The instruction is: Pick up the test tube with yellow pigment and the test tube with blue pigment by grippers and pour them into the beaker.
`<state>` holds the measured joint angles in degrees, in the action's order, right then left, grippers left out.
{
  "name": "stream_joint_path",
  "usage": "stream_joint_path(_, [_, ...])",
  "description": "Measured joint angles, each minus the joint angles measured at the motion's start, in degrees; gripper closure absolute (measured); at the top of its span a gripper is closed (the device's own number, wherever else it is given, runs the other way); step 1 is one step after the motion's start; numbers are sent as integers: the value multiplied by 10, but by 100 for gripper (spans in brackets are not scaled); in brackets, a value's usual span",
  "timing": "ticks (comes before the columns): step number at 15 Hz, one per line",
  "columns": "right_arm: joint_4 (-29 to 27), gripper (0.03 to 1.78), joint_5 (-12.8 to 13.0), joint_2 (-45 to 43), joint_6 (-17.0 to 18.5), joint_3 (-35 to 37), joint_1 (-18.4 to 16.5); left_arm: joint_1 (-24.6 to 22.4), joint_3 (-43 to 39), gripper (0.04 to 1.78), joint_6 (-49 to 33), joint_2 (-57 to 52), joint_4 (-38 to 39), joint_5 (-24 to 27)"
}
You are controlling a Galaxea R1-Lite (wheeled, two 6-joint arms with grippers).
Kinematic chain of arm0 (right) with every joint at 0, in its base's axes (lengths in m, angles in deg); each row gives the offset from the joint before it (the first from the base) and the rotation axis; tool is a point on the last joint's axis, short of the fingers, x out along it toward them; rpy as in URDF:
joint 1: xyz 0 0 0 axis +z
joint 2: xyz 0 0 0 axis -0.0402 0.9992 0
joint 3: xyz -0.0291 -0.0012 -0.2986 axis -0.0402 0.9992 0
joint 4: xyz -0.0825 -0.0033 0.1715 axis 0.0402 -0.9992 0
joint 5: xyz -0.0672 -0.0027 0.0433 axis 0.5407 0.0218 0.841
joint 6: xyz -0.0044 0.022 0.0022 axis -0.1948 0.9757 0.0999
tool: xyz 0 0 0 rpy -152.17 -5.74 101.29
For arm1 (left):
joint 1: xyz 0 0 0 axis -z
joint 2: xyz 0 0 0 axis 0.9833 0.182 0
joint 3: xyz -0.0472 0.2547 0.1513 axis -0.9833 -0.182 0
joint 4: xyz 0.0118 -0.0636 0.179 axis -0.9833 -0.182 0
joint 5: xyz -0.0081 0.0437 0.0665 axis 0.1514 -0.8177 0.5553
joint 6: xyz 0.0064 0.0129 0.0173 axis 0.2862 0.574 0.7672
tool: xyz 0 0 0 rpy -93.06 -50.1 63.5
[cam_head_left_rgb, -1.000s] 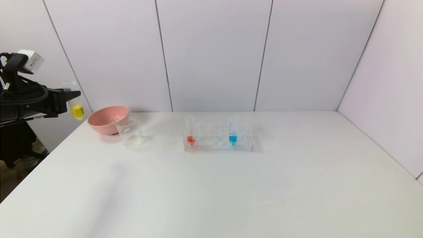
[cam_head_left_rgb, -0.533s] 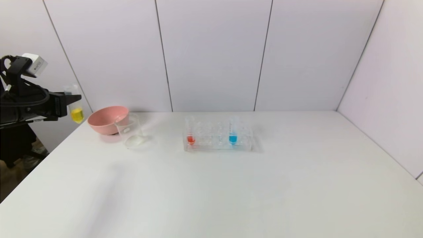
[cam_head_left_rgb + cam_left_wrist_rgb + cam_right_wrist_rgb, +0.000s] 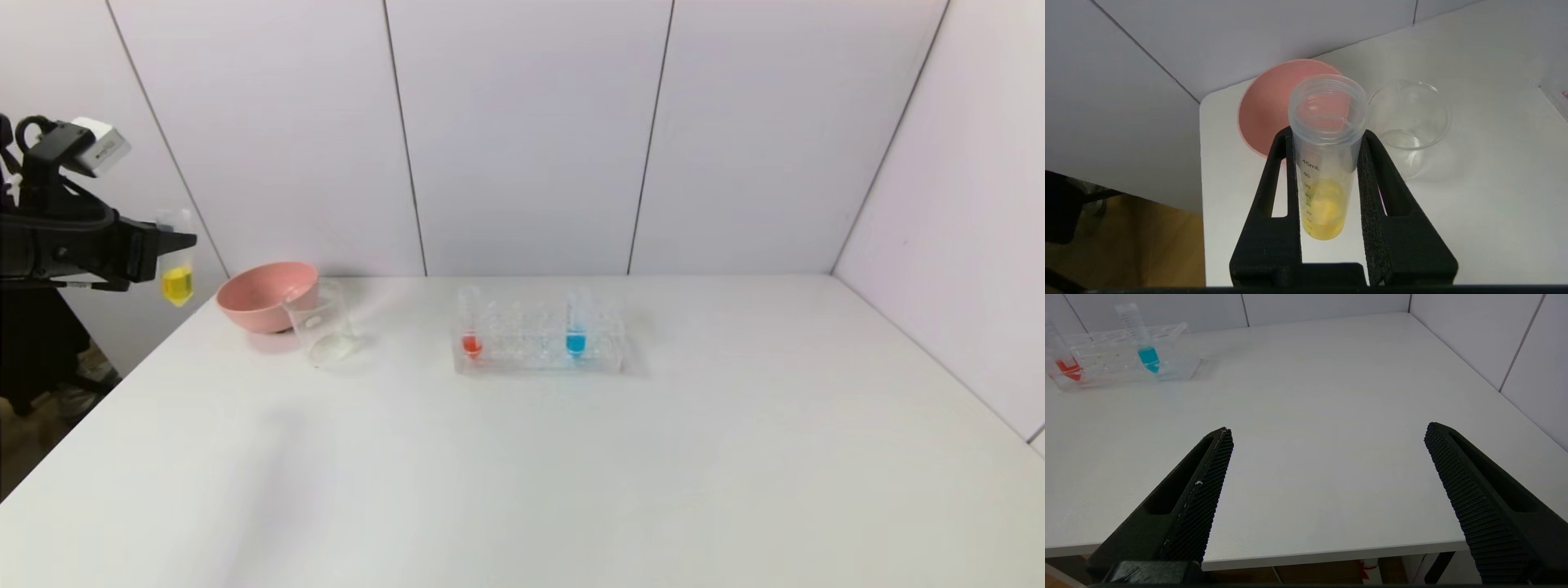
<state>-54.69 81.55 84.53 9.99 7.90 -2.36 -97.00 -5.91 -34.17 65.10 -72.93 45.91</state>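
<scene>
My left gripper is shut on the test tube with yellow pigment and holds it upright in the air, left of the table's far left corner. In the left wrist view the gripper clamps the tube below its open rim. The empty beaker stands on the table right of the pink bowl; it also shows in the left wrist view. The test tube with blue pigment stands in the clear rack. My right gripper is open and empty above the table's front right edge, out of the head view.
A pink bowl sits at the far left, touching or just behind the beaker. A red-liquid tube stands at the rack's left end. White walls close the back and right of the white table.
My left gripper has drawn back a little to the left with the yellow tube and levelled out. The tube now hangs straighter. Nothing on the table has moved.
</scene>
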Motion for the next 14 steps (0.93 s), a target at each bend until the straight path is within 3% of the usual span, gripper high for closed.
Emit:
stream_joint_path(4, [0,10,0,0,0,0,0,11,141,139,109,32,-227,1])
stream_joint_path(6, [0,10,0,0,0,0,0,19,176,139,162,60,-293,2])
stream_joint_path(14, [0,10,0,0,0,0,0,31,230,139,237,113,-312,5])
